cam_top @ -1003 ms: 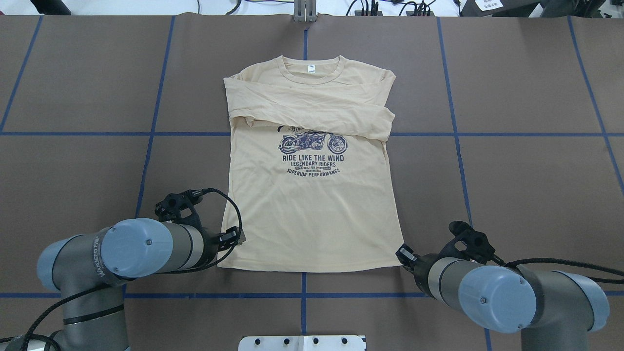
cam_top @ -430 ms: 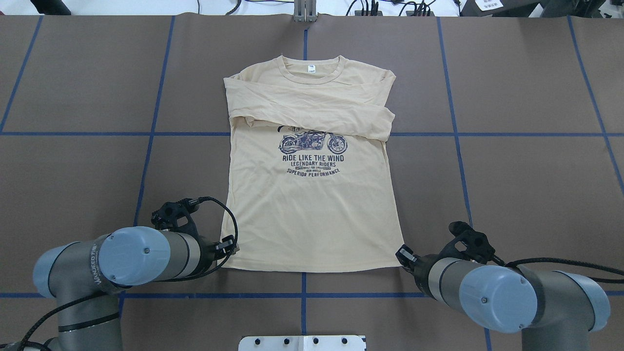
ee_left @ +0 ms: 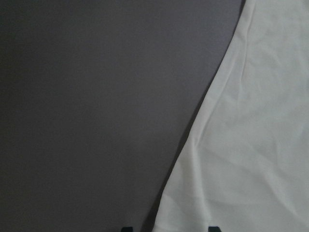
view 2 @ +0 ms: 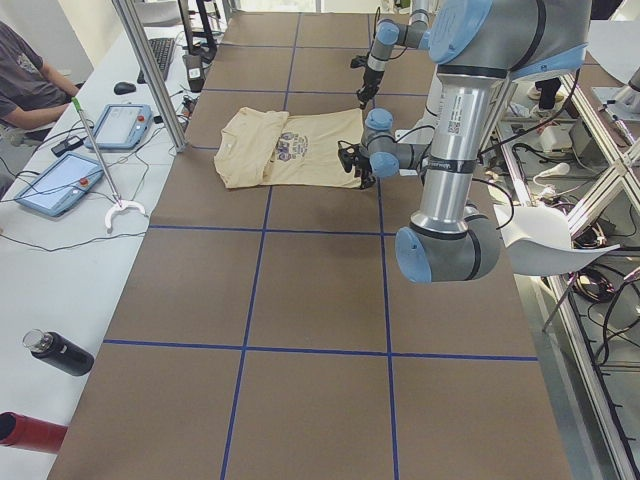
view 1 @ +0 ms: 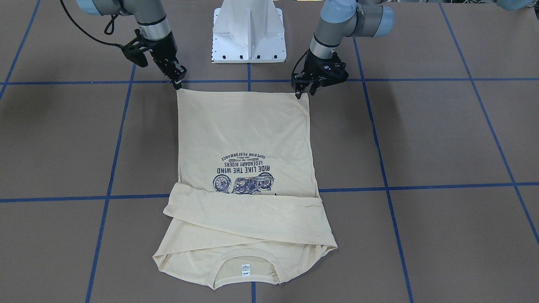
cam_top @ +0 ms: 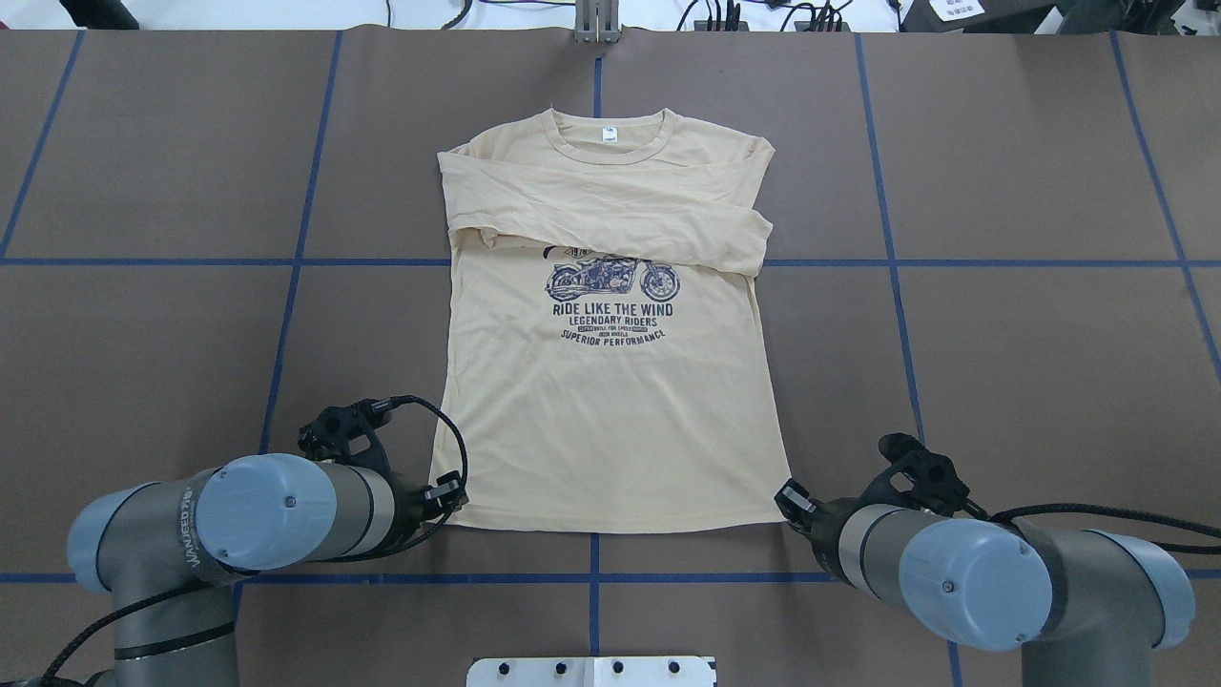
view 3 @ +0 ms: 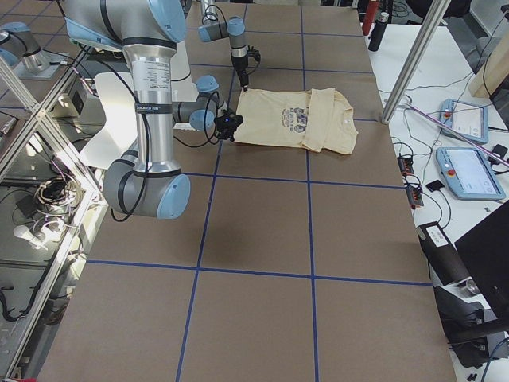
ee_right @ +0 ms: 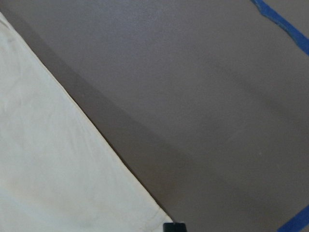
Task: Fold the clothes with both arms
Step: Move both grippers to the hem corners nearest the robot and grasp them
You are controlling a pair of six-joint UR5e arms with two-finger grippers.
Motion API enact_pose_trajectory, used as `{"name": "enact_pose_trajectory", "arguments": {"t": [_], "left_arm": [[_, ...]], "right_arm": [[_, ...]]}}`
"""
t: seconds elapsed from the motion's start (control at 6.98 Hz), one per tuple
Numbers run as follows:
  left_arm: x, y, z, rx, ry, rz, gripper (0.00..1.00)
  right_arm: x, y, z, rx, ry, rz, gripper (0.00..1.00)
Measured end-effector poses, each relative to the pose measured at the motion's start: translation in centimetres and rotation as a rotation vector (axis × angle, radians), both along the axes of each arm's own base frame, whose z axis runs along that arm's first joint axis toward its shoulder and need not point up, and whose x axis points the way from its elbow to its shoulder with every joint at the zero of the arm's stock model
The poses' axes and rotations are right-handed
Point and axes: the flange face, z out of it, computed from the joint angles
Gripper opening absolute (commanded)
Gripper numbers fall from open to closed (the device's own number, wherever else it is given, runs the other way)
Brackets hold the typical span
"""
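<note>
Brown taped table (cam_top: 143, 334): pale cream-yellow long-sleeved T-shirt (cam_top: 610, 420) flat at centre, collar at 12 o'clock. Black left gripper (cam_top: 450, 496) at 7 o'clock hem corner, fingers apart. Black right gripper (cam_top: 790, 501) at 5 o'clock corner, closed.

One T-shirt (cam_top: 610, 429), two robot arms (cam_top: 286, 496), one white pedestal (view 1: 248, 29)

1. A robotics lab: a left arm (cam_top: 267, 506) and a right arm (cam_top: 963, 572) flank a white pedestal (view 1: 248, 33).
2. Blue tape (cam_top: 296, 262) grids the brown tabletop (cam_top: 1030, 363).
3. Teach pendants (view 2: 122, 126) and cables lie on a white side bench (view 2: 60, 290) beside aluminium frame posts (view 2: 150, 70).
</note>
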Motion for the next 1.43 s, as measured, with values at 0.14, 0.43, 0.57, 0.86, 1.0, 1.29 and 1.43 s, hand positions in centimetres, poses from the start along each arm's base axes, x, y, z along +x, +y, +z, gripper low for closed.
{"name": "enact_pose_trajectory", "arguments": {"t": [0.14, 0.43, 0.57, 0.86, 1.0, 1.29, 1.43], "left_arm": [[0.0, 0.1, 0.0, -0.006, 0.001, -0.003, 0.12], [0.0, 0.2, 0.0, -0.019, 0.004, -0.011, 0.00], [0.0, 0.3, -0.1, -0.022, 0.005, -0.010, 0.00], [-1.5, 1.4, -1.4, -0.050, 0.003, 0.047, 0.00], [-3.0, 2.1, -2.8, -0.062, 0.018, 0.070, 0.00], [-5.5, 3.6, -6.1, -0.085, 0.081, 0.106, 0.00], [-6.0, 4.5, -7.0, -0.106, 0.098, 0.113, 0.00]], "right_arm": [[0.0, 0.0, 0.0, 0.000, 0.000, 0.000, 0.00], [0.0, 0.0, 0.0, 0.000, -0.001, 0.000, 0.00], [0.0, 0.0, -0.1, 0.000, -0.002, 0.000, 0.00], [0.1, 0.1, -0.5, -0.001, -0.011, -0.002, 0.00], [0.4, 0.5, -1.0, -0.007, -0.023, -0.013, 0.00], [2.8, 2.9, -2.7, -0.031, -0.066, -0.081, 0.00], [4.8, 4.9, -3.7, -0.039, -0.090, -0.130, 0.00]]}}
